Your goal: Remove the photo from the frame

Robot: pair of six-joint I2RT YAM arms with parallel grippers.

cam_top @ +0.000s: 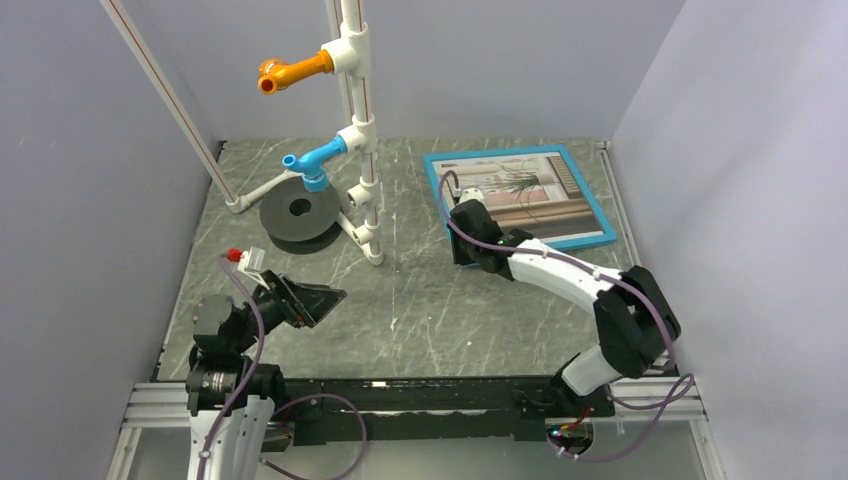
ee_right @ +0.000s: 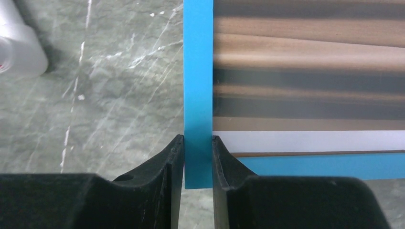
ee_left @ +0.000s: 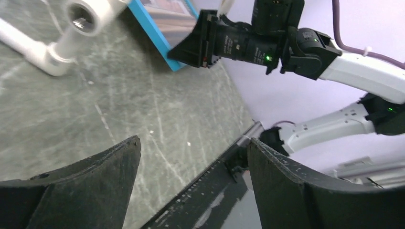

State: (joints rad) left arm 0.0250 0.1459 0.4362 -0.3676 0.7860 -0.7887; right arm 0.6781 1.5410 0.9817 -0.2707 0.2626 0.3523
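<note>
The frame (cam_top: 585, 241) with its turquoise-blue border lies with its near-left corner held up off the table at the back right of the table. The photo (cam_top: 540, 190) sits inside it, showing a dark plant over beige and brown bands. My right gripper (cam_top: 457, 226) is shut on the frame's left border near its near-left corner. In the right wrist view the fingertips (ee_right: 177, 143) press both sides of the blue border (ee_right: 198, 71), with the photo (ee_right: 305, 71) to its right. My left gripper (cam_top: 325, 298) is open and empty over the near left of the table. Its wrist view (ee_left: 193, 143) shows the frame's corner (ee_left: 155, 31) far off.
A white pipe stand (cam_top: 362, 130) with an orange fitting (cam_top: 290, 71) and a blue fitting (cam_top: 312, 163) rises at the back centre. A black disc (cam_top: 299, 211) lies at its foot. Walls close in on both sides; the frame lies close to the right wall.
</note>
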